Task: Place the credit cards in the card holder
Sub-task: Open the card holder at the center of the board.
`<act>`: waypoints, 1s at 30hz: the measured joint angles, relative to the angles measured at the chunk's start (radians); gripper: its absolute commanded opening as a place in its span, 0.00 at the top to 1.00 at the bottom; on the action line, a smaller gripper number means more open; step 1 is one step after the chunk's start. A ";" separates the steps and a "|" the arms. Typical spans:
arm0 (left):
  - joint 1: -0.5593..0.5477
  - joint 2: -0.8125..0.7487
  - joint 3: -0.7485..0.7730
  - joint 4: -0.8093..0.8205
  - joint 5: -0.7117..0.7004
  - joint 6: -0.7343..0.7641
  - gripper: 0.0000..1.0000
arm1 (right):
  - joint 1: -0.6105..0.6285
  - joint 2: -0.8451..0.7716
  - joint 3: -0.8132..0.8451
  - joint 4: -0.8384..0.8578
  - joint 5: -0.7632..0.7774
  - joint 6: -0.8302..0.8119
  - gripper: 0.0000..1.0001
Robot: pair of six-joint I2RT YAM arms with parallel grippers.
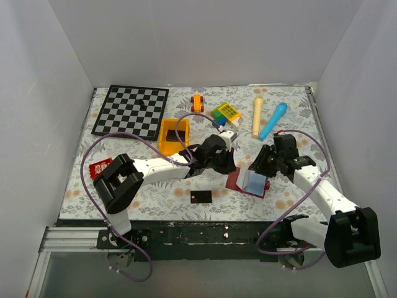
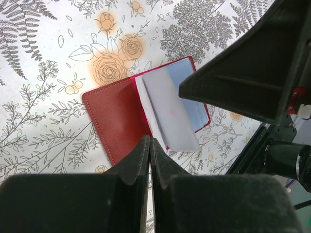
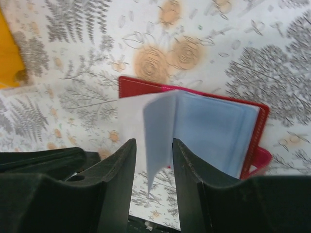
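**Card holder.** The card holder (image 1: 250, 181) lies open on the worktop (image 1: 155, 194), in the 4 o'clock sector of the top view and towards the front edge. Its maroon cover rests flat on the floral cloth. A whitish leaf stands up from the spine.

**Left claw.** The left claw (image 2: 149, 141) is fully closed, with the fingertips pressed together and nothing visible between them. In the top view it sits at 10 o'clock from the card holder. In its own wrist view the tips lie at the 6 o'clock edge of the maroon cover. Contact with the cover cannot be confirmed.

**Right claw.** The right claw (image 3: 154, 141) sits at 1 o'clock from the card holder. Its jaws stand roughly half apart and straddle the free edge of the whitish leaf (image 3: 160, 121). The leaf hangs in the gap, blurred, and neither finger visibly presses it.

**Credit card.** One black credit card (image 1: 201, 197) lies flat on the worktop at 8 o'clock from the card holder. It is apart from the holder and from both claws.

**Other items.** A yellow bin (image 1: 172, 135) sits at 10 o'clock from the left claw. A chessboard (image 1: 131, 110) occupies the 11 o'clock corner.
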 measured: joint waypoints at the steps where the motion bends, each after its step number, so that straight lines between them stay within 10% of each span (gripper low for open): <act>1: 0.000 0.000 0.003 0.001 0.000 0.001 1.00 | 0.000 -0.013 -0.012 -0.015 0.020 0.002 0.61; 12: 0.000 0.000 0.006 0.001 0.006 0.003 1.00 | -0.001 -0.029 -0.057 -0.106 0.111 0.043 0.93; 30: 0.000 0.000 -0.006 0.004 0.006 -0.002 1.00 | -0.002 0.191 -0.065 0.166 -0.182 0.042 0.83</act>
